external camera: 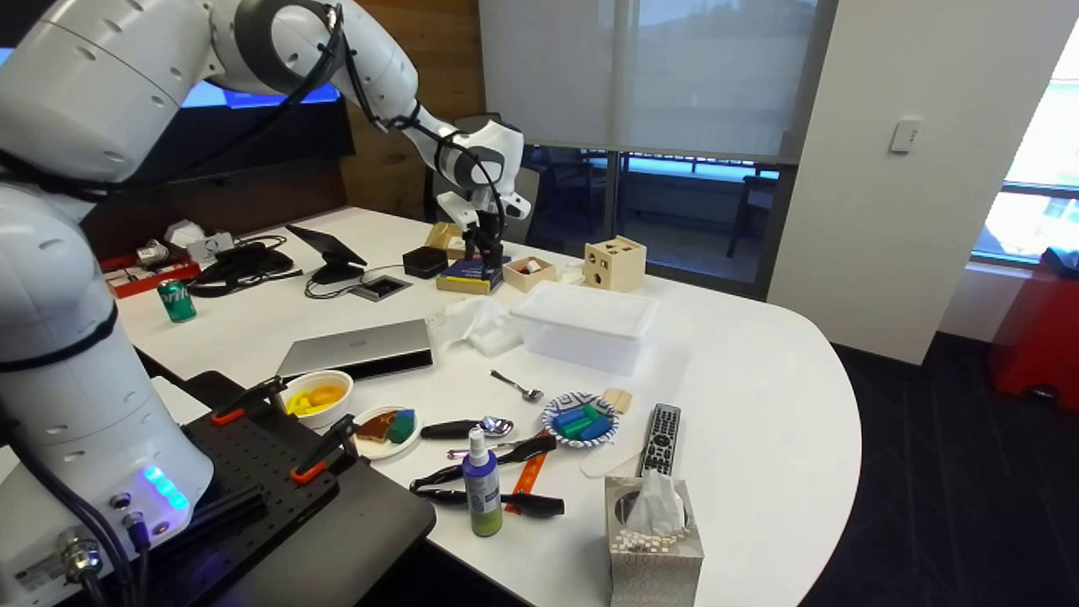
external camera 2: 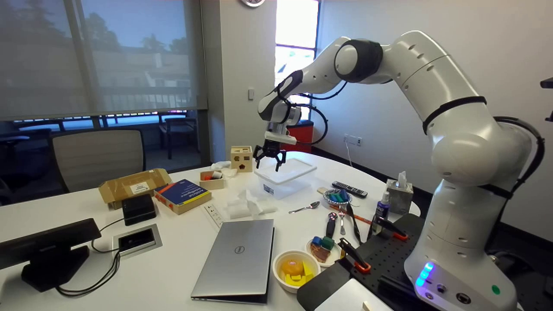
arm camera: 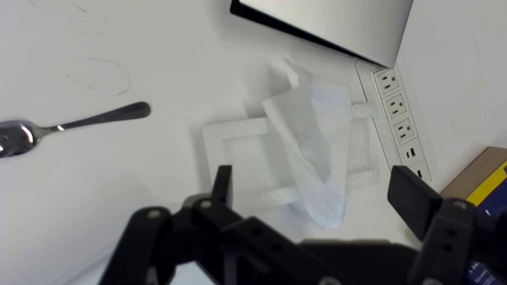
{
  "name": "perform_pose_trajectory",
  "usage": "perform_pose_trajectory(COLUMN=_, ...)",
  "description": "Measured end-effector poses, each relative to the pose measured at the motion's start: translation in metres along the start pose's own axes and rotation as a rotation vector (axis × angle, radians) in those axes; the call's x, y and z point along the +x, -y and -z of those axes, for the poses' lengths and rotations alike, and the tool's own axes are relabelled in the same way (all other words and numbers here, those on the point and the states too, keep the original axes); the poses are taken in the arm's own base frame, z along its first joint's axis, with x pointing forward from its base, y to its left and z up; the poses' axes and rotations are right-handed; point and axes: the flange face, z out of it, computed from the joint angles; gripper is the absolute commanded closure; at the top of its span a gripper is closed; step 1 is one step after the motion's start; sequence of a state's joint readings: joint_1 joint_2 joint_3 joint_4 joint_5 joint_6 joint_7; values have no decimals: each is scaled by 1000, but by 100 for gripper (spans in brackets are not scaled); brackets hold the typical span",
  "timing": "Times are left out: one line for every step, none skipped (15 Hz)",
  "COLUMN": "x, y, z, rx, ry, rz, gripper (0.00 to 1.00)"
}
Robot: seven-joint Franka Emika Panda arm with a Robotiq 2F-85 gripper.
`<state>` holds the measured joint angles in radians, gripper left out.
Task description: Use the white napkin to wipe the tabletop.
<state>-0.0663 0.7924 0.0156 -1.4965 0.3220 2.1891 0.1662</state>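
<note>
The white napkin (arm camera: pixel 317 130) lies crumpled over a flat white foam block (arm camera: pixel 253 166) in the wrist view. The napkin also shows in both exterior views (external camera: pixel 470 315) (external camera 2: pixel 248 199), between the laptop and the lidded plastic box. My gripper (arm camera: pixel 313 188) is open and empty, its fingers wide apart on either side of the napkin's near end in the wrist view. The gripper (external camera 2: pixel 268 163) is raised above the tabletop (external camera 2: pixel 160 272) in an exterior view, apart from the napkin. The glossy white tabletop (external camera: pixel 759 396) has a rounded edge.
A closed laptop (external camera 2: pixel 237 255) and a spoon (arm camera: pixel 79 122) lie near the napkin. A lidded clear box (external camera: pixel 582 324), a thick book (external camera 2: pixel 183 194), an outlet strip (arm camera: pixel 400 118) and a wooden shape box (external camera: pixel 615 263) stand around. A patterned tissue box (external camera: pixel 653 548) is at the edge.
</note>
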Motion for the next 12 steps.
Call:
perform_pose_trajectory(x=-9, y=-2, z=4, rx=-5, ry=19, rz=-2, gripper=0)
perform_pose_trajectory(x=-18, y=-5, z=7, rx=-9, ry=34, rz=-5, gripper=0)
perform_pose_trajectory(x=-27, y=-8, z=9, rx=-14, ry=45, rz=-9, gripper=0)
perform_pose_trajectory(x=-37, y=-12, z=10, rx=-20, ry=59, rz=-15, gripper=0)
perform_pose_trajectory(x=-46, y=-17, z=9, rx=-26, ry=70, rz=-27, gripper=0)
perform_pose_trajectory(x=-55, y=-23, z=8, rx=-33, ry=76, rz=-47, gripper=0)
perform_pose_trajectory(x=-64, y=-29, z=8, rx=-39, ry=76, rz=-69, gripper=0)
perform_pose_trajectory(x=-73, y=-35, z=6, rx=-42, ry=70, rz=-90, gripper=0)
perform_pose_trajectory(x=-81, y=-40, z=5, rx=-45, ry=61, rz=-110, gripper=0)
perform_pose_trajectory(x=-88, y=-45, z=3, rx=-45, ry=50, rz=-124, gripper=0)
perform_pose_trajectory(x=-95, y=-49, z=2, rx=-47, ry=41, rz=-140, gripper=0)
perform_pose_trajectory(x=-101, y=-52, z=1, rx=-49, ry=30, rz=-149, gripper=0)
